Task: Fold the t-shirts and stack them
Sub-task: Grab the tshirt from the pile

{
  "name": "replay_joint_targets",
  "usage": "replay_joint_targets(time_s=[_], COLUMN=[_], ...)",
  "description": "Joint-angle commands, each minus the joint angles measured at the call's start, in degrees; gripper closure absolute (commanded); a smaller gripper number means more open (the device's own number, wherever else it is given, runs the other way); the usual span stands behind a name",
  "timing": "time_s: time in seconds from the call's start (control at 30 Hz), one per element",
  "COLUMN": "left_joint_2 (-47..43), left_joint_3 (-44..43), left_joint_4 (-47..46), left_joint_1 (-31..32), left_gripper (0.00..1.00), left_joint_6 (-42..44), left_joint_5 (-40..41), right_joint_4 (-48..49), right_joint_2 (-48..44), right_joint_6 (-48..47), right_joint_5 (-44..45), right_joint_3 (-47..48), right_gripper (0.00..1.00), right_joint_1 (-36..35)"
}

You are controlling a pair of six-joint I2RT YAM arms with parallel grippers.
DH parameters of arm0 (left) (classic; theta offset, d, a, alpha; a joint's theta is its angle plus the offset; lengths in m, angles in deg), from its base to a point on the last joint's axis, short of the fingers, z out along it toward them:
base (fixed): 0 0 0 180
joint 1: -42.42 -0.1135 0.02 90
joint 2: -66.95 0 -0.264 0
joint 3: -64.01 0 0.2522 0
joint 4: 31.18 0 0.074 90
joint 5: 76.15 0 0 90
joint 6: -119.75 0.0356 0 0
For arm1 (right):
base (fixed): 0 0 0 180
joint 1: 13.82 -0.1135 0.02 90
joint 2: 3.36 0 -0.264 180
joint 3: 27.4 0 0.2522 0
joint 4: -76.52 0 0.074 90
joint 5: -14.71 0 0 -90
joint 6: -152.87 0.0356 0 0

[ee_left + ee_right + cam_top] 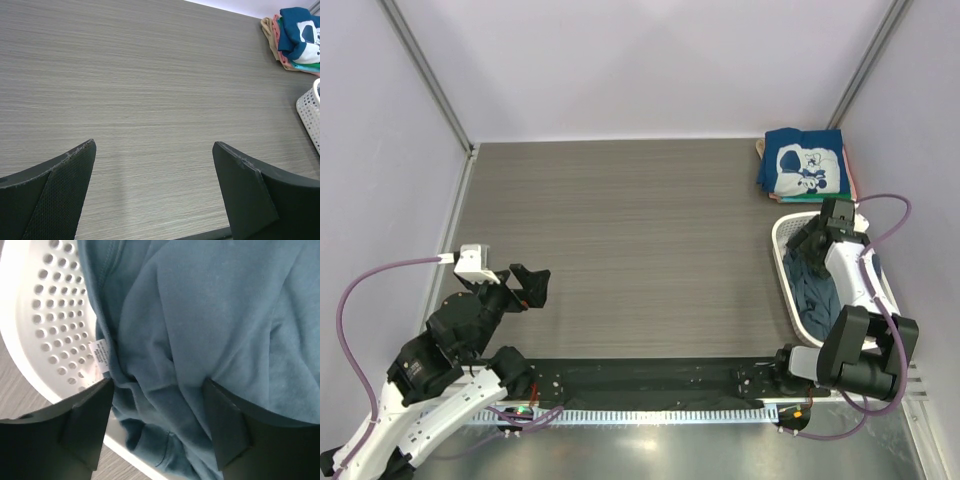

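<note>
A slate-blue t-shirt point(812, 290) lies crumpled in the white lattice basket point(782, 240) at the right; it fills the right wrist view point(210, 315). My right gripper point(157, 405) is open, low over the basket, its fingers either side of a fold of this shirt. A folded stack of t-shirts point(804, 165), navy with white cartoon print on top, sits at the far right; it also shows in the left wrist view point(297, 35). My left gripper point(152, 170) is open and empty over bare table at the near left point(532, 285).
The basket's perforated wall point(55, 315) stands left of the right fingers, and its corner point(312, 112) shows in the left wrist view. Grey walls enclose the wood-grain table point(620, 230). A black strip point(650, 380) runs along the near edge.
</note>
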Motion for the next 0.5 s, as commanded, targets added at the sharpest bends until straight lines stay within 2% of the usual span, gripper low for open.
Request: replay_joint_targets(time_s=[0.0,0.03,0.1,0.13,0.17,0.27,0.33,0.4,0.47], left_joint_2=[-0.54,-0.63,-0.72,-0.63,-0.63,-0.72,-0.37,0.50,2.08], left_joint_3=[0.17,0.17,0.08,0.08,0.17,-0.01,-0.09,-0.97,-1.24], left_joint_4=[-1.07,-1.16,-0.98,-0.98,-0.98,-0.89,-0.63,0.16,-0.01], left_joint_1=[-0.30,-0.21,-0.21,-0.30,-0.21,-0.21,-0.21,-0.21,-0.21], left_gripper=[0.00,0.00,0.00,0.00,0.00,0.00,0.00,0.00,0.00], left_joint_6=[1.00,1.00,1.00,1.00,0.91,0.91,1.17,3.09,3.28], left_joint_5=[0.48,0.57,0.57,0.57,0.57,0.57,-0.39,-3.63,-5.23], right_joint_4=[5.03,5.30,5.21,5.04,5.04,3.46,0.92,-1.19,-3.48], right_joint_2=[-0.73,-0.55,-0.55,-1.07,-1.60,-5.28,-8.09,-8.90,-7.94], right_joint_6=[1.01,0.83,0.39,0.30,0.22,0.83,1.27,1.88,3.63], right_joint_5=[-3.71,-3.98,-4.16,-4.33,-4.77,-5.74,-4.43,-2.85,-1.61], right_joint_3=[-1.70,-2.05,-2.15,-1.97,-1.71,1.01,6.27,11.36,20.59], right_gripper=[0.30,0.50,0.77,0.96,0.99,0.99,0.99,0.99,0.99], right_joint_1=[-0.06,-0.06,-0.06,-0.06,-0.06,-0.41,-3.04,-6.81,-14.97])
